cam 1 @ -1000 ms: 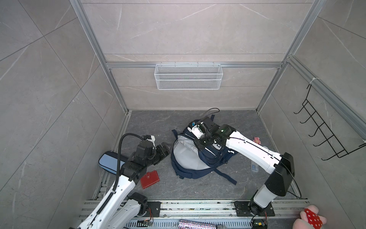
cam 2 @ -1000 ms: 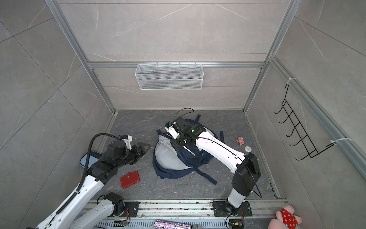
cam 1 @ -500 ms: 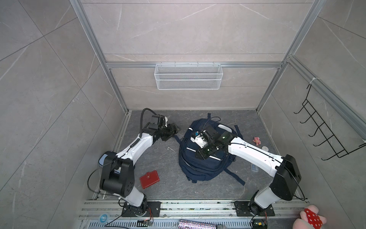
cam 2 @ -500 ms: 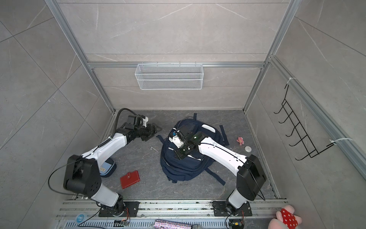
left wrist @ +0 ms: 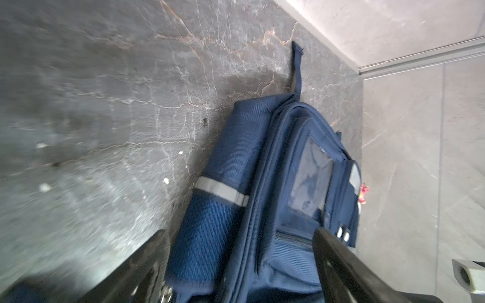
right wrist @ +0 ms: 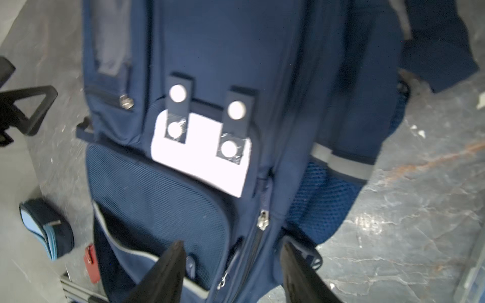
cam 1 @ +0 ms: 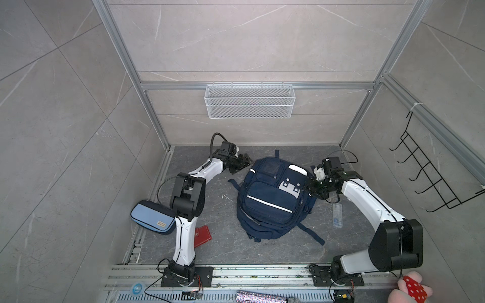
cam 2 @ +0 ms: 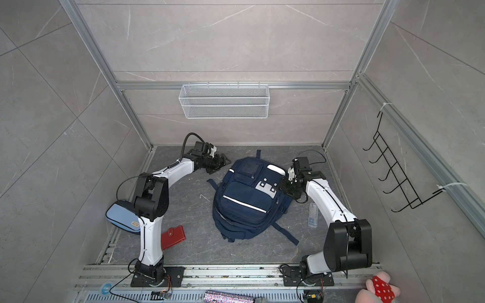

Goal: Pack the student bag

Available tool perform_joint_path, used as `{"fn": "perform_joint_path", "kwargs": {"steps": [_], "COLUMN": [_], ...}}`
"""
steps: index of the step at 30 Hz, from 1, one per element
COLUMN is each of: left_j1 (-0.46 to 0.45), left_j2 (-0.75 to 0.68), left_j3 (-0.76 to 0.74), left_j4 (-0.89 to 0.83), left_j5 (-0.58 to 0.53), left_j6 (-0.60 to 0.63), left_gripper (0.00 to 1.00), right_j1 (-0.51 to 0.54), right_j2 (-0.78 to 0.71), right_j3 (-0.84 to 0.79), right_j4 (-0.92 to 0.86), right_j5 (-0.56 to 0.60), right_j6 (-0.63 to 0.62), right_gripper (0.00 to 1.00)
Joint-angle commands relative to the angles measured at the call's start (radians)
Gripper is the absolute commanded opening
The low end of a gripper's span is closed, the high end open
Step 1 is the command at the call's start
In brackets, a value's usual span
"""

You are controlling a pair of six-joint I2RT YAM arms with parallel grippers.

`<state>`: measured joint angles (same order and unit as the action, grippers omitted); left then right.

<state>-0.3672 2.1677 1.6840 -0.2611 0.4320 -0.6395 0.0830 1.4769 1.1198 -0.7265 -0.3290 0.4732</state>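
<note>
The student bag is a navy backpack lying flat mid-floor, front up, with its pockets zipped. My left gripper hovers open beside its far left corner. In the left wrist view the gripper has wide jaws, and the bag shows between and beyond them. My right gripper is open at the bag's right edge. In the right wrist view the gripper has black fingers spread over a side zip, pinching nothing.
A light-blue pencil case and a red wallet lie by the left arm's base. A clear flat pack lies right of the bag, and a small white stick left of it. Wire basket hangs on the back wall, hook rack on the right wall.
The bag went from propped open, pale lining showing, to flat and closed. My right gripper opened and drew off to the bag's right side. My left arm swung to the far left corner.
</note>
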Motion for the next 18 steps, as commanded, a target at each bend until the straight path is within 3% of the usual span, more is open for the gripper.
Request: {"fn": "perform_joint_path", "kwargs": {"steps": [1, 7, 18], "left_j1": [-0.007, -0.028, -0.065], "left_j2": [0.044, 0.104, -0.022], "left_j3": [0.060, 0.090, -0.192], "left_j4": [0.030, 0.043, 0.230], "left_j5": [-0.014, 0.024, 0.024], "left_j6": [-0.023, -0.032, -0.102], "left_gripper": [0.88, 0.88, 0.69], "right_j1": [-0.007, -0.026, -0.028], "right_j2": [0.058, 0.155, 0.365], "right_j3": [-0.011, -0.013, 0.094], "right_j4": [0.099, 0.135, 0.148], "right_j5": [-0.035, -0.029, 0.019], "right_j6": [0.097, 0.074, -0.005], "right_gripper": [0.60, 0.61, 0.61]}}
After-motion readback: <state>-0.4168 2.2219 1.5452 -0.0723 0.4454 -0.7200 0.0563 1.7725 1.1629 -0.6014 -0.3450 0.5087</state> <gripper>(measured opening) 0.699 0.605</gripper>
